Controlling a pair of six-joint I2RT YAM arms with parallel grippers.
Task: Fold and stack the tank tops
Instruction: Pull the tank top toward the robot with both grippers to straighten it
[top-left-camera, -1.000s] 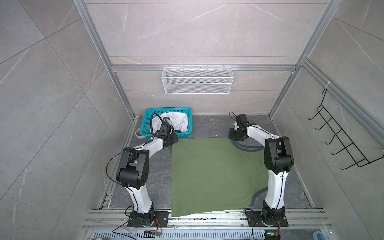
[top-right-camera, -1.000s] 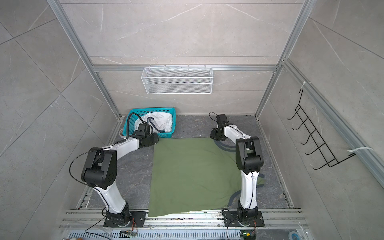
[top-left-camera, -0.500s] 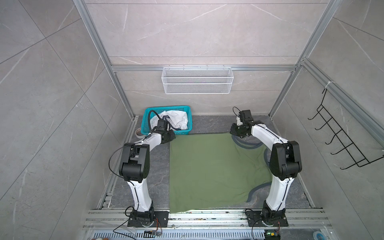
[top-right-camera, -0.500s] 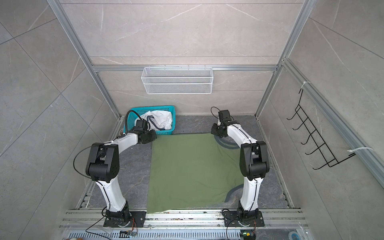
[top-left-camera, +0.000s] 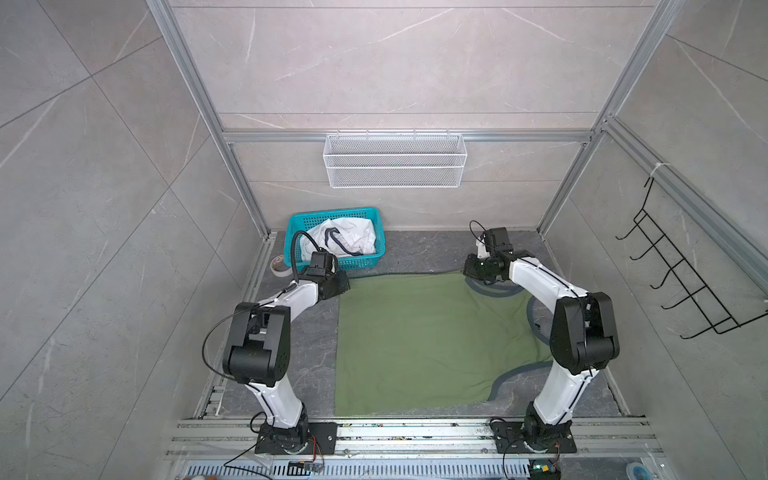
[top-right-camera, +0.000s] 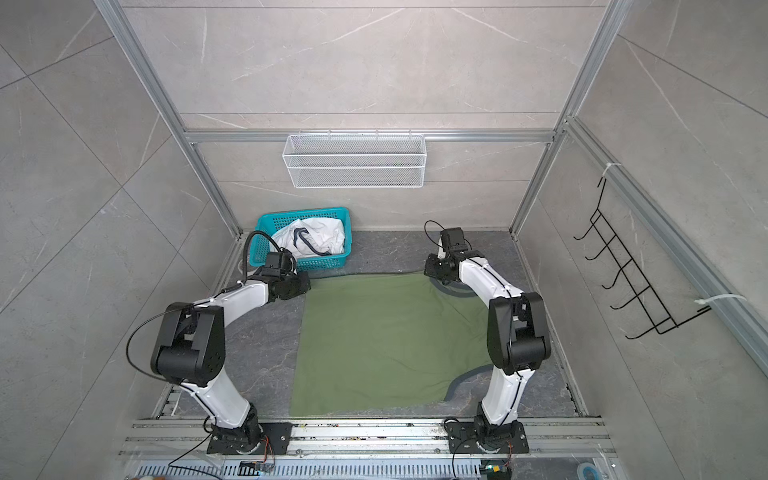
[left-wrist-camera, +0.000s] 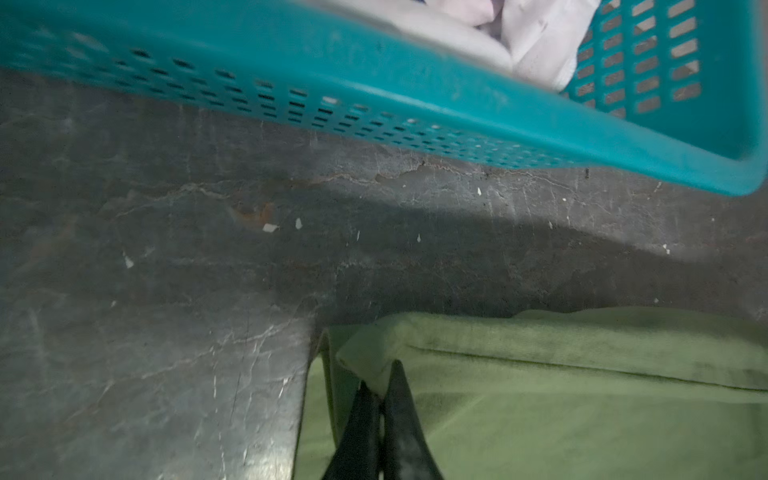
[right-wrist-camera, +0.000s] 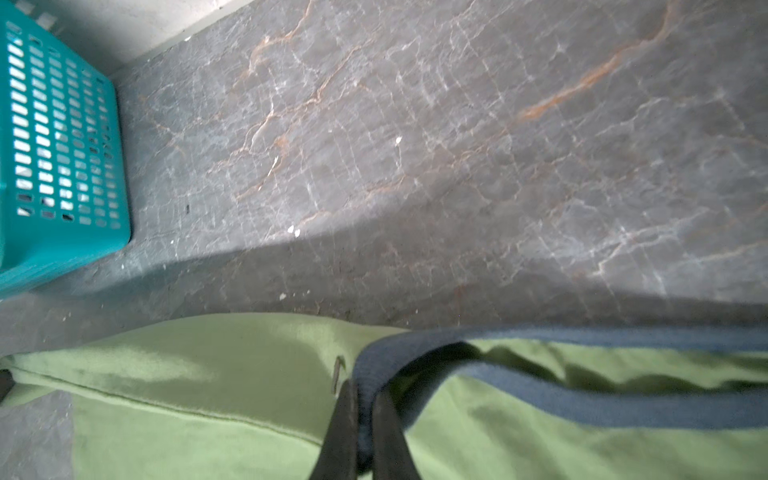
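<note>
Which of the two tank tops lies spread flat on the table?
The olive green tank top, laid out flat on the grey table. The white tank top is crumpled inside the teal basket instead.

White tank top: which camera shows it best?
Both top views: the crumpled white tank top with navy trim lies in the teal basket. Left wrist catches only a blurred white corner; right wrist shows only the basket's wall.

No legible text anywhere.
</note>
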